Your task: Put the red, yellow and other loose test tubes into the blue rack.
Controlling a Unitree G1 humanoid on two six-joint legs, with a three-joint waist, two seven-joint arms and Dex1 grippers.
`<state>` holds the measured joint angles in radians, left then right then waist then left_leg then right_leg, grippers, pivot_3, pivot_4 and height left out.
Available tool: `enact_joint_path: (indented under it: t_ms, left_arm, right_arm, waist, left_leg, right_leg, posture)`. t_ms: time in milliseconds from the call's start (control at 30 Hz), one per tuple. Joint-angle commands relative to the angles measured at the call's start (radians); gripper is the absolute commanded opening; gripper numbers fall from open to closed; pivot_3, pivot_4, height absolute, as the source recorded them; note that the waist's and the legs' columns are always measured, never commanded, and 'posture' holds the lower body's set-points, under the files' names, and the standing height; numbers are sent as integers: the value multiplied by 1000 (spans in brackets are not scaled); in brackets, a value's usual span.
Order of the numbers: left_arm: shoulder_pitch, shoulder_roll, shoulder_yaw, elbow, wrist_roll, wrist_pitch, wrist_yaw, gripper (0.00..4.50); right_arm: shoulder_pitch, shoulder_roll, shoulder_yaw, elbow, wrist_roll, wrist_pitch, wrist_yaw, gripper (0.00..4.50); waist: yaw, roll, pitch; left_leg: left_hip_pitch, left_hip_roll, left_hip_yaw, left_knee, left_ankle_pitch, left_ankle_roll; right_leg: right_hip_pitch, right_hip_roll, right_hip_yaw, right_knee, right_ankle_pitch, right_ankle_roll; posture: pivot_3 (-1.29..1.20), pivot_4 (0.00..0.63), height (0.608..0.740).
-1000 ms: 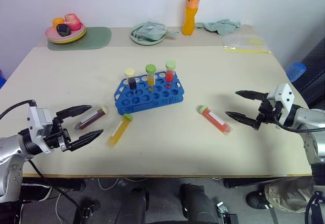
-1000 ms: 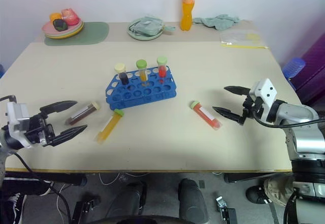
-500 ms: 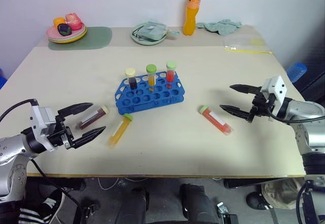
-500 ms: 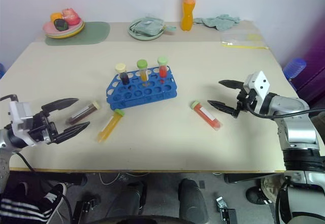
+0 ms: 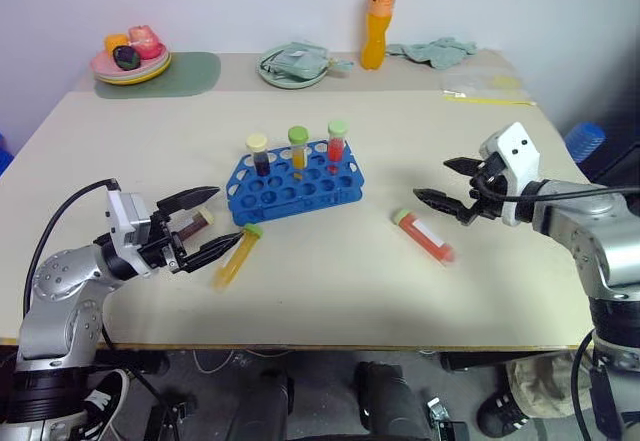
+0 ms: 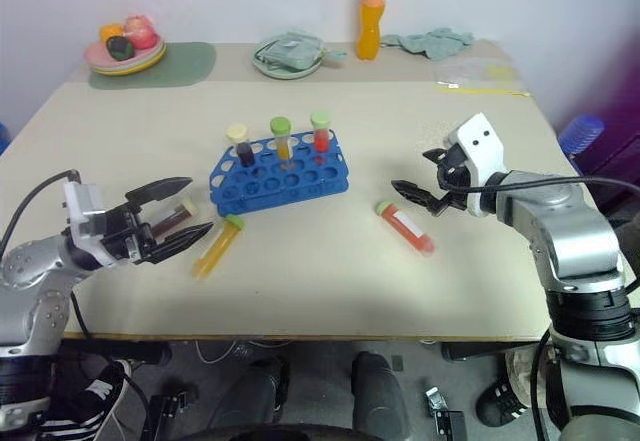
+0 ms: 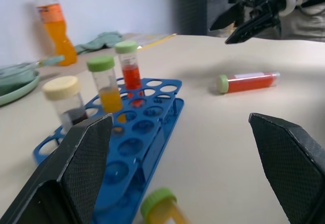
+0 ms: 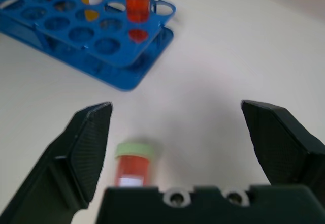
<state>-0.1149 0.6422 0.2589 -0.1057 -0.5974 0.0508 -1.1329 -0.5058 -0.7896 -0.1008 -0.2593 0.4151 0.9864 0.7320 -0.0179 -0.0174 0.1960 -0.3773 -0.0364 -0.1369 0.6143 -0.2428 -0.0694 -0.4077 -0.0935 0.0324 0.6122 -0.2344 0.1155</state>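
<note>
Item: red tube (image 5: pixel 427 236) flat on desk (image 5: pixel 330 301), R of blue rack (image 5: pixel 293 182), long axis running away from rack; my R gripper (image 5: pixel 440 184) nearest, just above cap end, fingers wide, empty; L gripper (image 5: pixel 196 229) same, by dark tube (image 5: pixel 187 230).

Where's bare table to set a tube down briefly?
The broad stretch between the blue rack and the plates along the far edge is bare, as is the near edge below the red tube. Left of the rack is crowded by two tubes and the left gripper.
</note>
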Motion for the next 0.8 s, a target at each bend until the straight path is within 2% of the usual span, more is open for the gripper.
enact_joint_path:
  t_ms: [33,100,233,333,567,800]
  left_arm:
    - [-16,10,2,3,4,-17,-19,4412]
    - [-20,9,-5,5,2,-16,-27,4412]
    - [-10,9,-38,-33,-2,0,-48,4412]
    - [49,31,-61,-125,-36,37,-86,4412]
    - [116,85,-22,-214,-109,131,-101,4412]
    - [179,65,-3,-274,-112,146,-55,4412]
  right_arm:
    - [-62,-78,9,-98,104,287,14,4500]
    - [-112,-69,25,-106,121,441,-26,4500]
    - [-191,-42,74,-60,114,612,-105,4500]
    - [-196,-77,150,-44,153,627,-125,4500]
    - [-292,-66,260,31,214,628,-211,4500]
    - [-343,-75,381,87,201,628,-228,4500]
  waist:
    - [2,0,0]
    - [3,0,0]
    - [3,0,0]
    - [3,-1,0]
    - [1,0,0]
    - [1,-1,0]
  left_leg:
    - [0,0,0,0,0,0]
    - [-1,0,0,-1,0,0]
    - [-1,0,0,1,0,0]
    - [-2,0,0,1,0,0]
    - [-11,0,0,2,0,1]
    - [-12,0,0,2,0,1]
  right_leg:
    - [0,0,0,0,0,0]
    - [-1,0,0,0,0,0]
    - [-1,0,0,0,0,0]
    - [-1,0,0,-1,0,0]
    - [-10,0,0,1,1,0]
    - [-11,0,0,0,1,0]
  posture:
    - [0,150,740]
    - [0,150,740]
    - [0,150,740]
    - [0,150,740]
    - [0,150,740]
    - [0,150,740]
